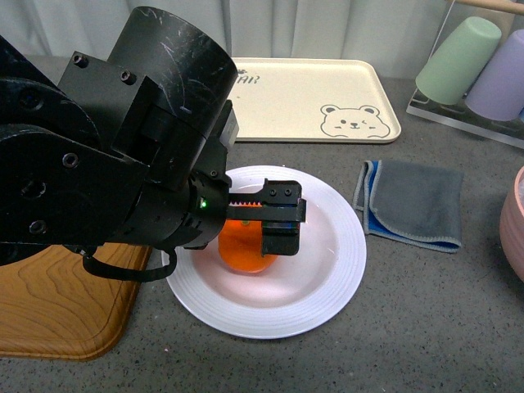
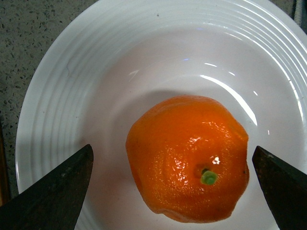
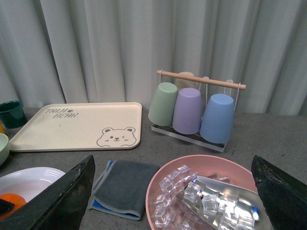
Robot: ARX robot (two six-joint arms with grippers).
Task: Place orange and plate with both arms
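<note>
Orange (image 2: 187, 158): bright, glossy, slightly lumpy skin; small green stem dot faces up, a little off-centre. It sits in the well of the plate, near the middle, touching the plate floor. Plate (image 1: 327, 307): large, round, white and deep, with a wide rim of concentric ridges. It lies flat, right way up, on the grey speckled tabletop (image 1: 426, 327). The orange is far narrower than the well.
</note>
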